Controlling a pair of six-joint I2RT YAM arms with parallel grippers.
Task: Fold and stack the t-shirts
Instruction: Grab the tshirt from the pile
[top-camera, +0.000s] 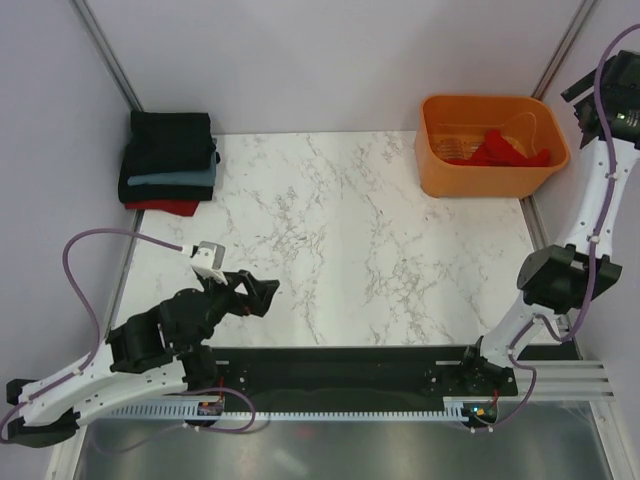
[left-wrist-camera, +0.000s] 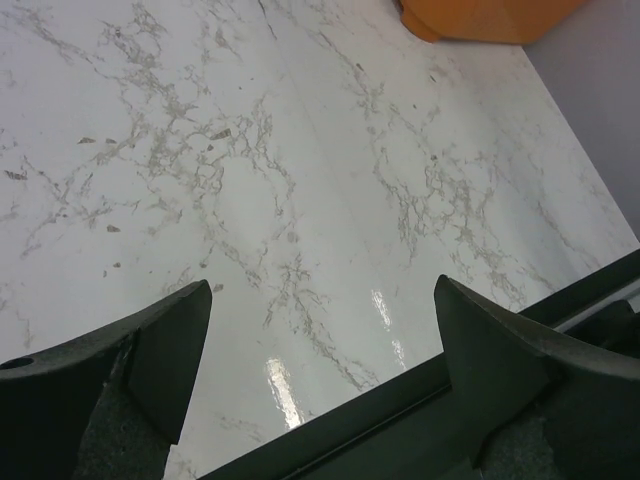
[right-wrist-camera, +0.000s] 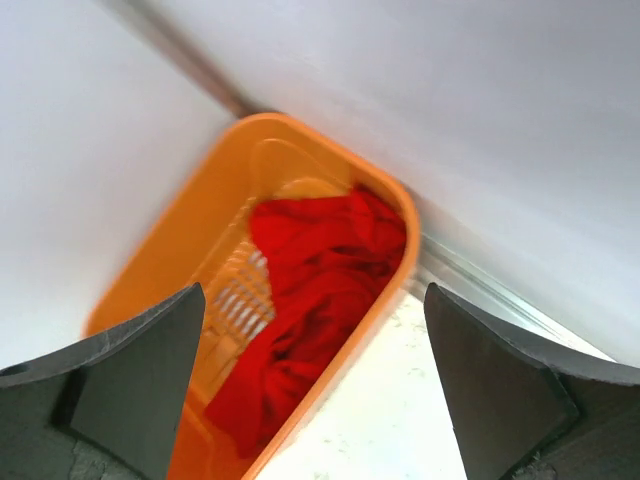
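Note:
A crumpled bright red t-shirt (top-camera: 505, 152) lies in the orange basket (top-camera: 440, 170) at the far right; it also shows in the right wrist view (right-wrist-camera: 315, 250). A stack of folded t-shirts sits at the far left: black (top-camera: 170, 135) on top, slate-blue (top-camera: 180, 178) in the middle, red (top-camera: 162, 207) at the bottom. My right gripper (top-camera: 583, 95) is raised high beside the basket, open and empty (right-wrist-camera: 312, 290), looking down at the red shirt. My left gripper (top-camera: 265, 292) is open and empty (left-wrist-camera: 322, 283), raised over the near left of the marble table.
The orange basket (right-wrist-camera: 200, 200) stands against the back right wall, and its corner shows in the left wrist view (left-wrist-camera: 480, 15). White walls enclose the marble table (top-camera: 340, 250) on three sides. A black rail (top-camera: 340, 362) runs along the near edge.

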